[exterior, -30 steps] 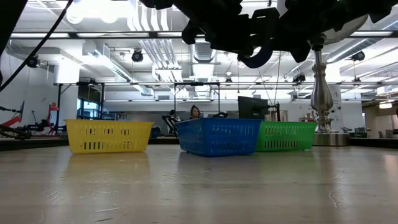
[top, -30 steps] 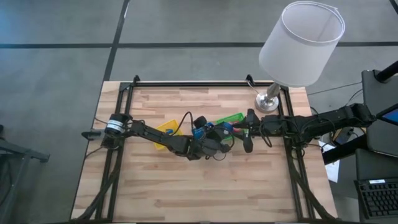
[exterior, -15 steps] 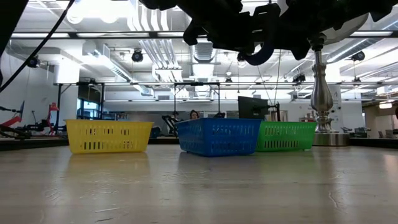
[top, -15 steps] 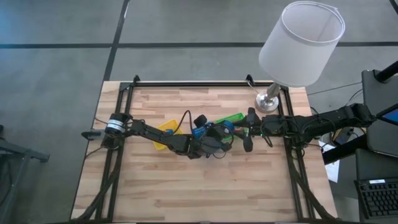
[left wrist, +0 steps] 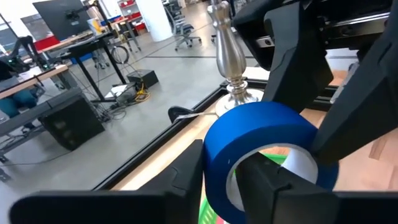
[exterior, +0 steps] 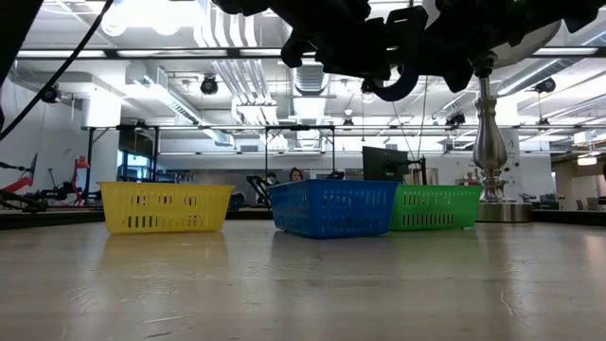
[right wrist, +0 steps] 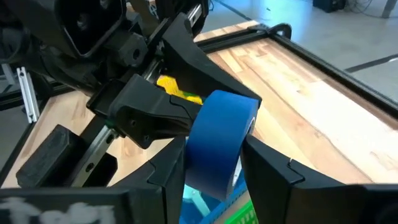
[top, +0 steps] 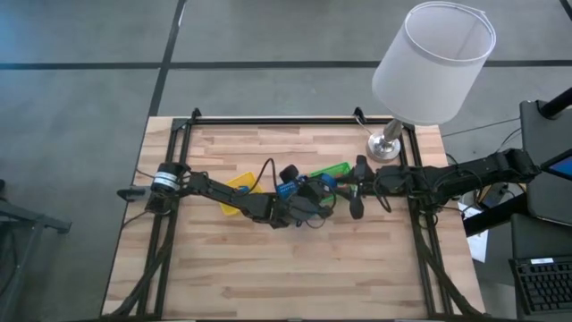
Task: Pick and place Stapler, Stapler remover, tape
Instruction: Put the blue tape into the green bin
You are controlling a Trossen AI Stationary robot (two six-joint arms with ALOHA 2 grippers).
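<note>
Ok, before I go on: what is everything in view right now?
table: one, light wood, under both arms
baskets: three in a row mid-table, yellow, blue, green
lamp: one, white shade, silver base, table's far right corner
blue tape roll: one, in the air where the two grippers meet, above the baskets
person: one, far off in the room behind the table
left gripper: dark, at the tape roll, mid-table
right gripper: dark, at the tape roll from the other side
</note>
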